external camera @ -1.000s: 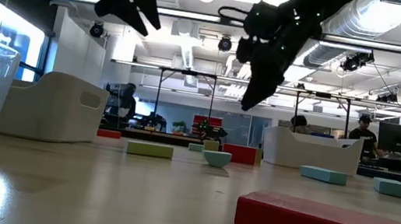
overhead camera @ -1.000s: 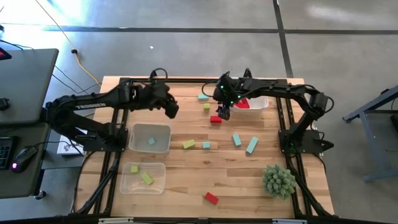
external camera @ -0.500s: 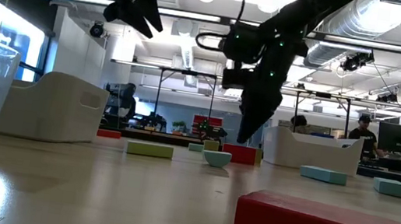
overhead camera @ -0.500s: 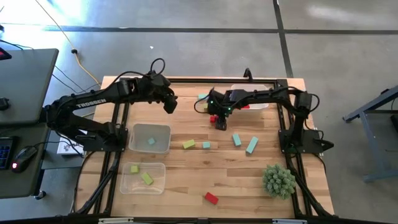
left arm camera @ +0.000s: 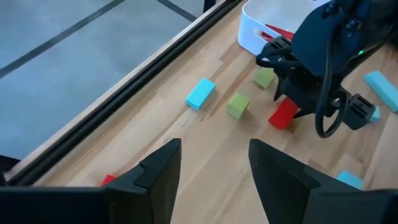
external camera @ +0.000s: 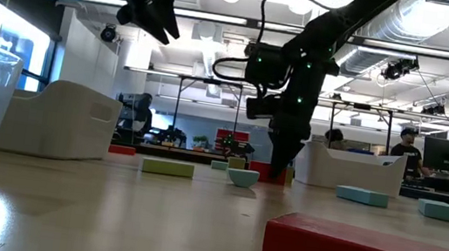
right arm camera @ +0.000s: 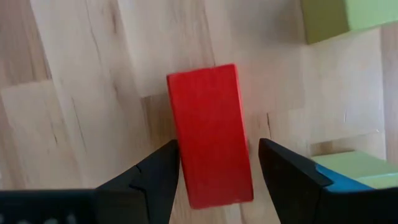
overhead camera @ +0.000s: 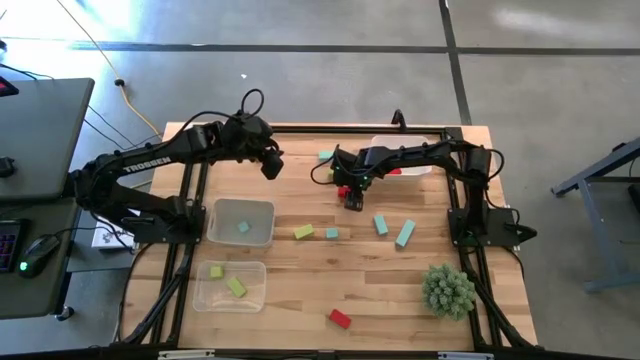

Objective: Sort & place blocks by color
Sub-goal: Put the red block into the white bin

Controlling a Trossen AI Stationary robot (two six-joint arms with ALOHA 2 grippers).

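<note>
A red block [right arm camera: 210,134] lies flat on the wooden table toward its far side, also seen as red block [left arm camera: 284,114]. My right gripper [right arm camera: 217,152] points down over it, open. One finger stands on each long side of the block, and a gap shows on one side. In the high view my right gripper [overhead camera: 352,200] covers most of the block. My left gripper [left arm camera: 214,152] hangs open and holds nothing, high over the table's far left [overhead camera: 270,166]. Teal and yellow-green blocks lie scattered around.
A teal block [left arm camera: 200,93] and two yellow-green cubes [left arm camera: 238,104] lie just beyond the red block. A white tray [overhead camera: 402,160] stands at the far edge. A clear tray and an opaque grey-white tray sit at the left. A second red block [overhead camera: 340,318] and a plant ball [overhead camera: 447,290] are near the front.
My right gripper has come down from well above the table and a little toward the near edge. Its open fingers now stand low around the red block. My left arm has swung slightly toward the far edge, staying high. The blocks have not moved.
</note>
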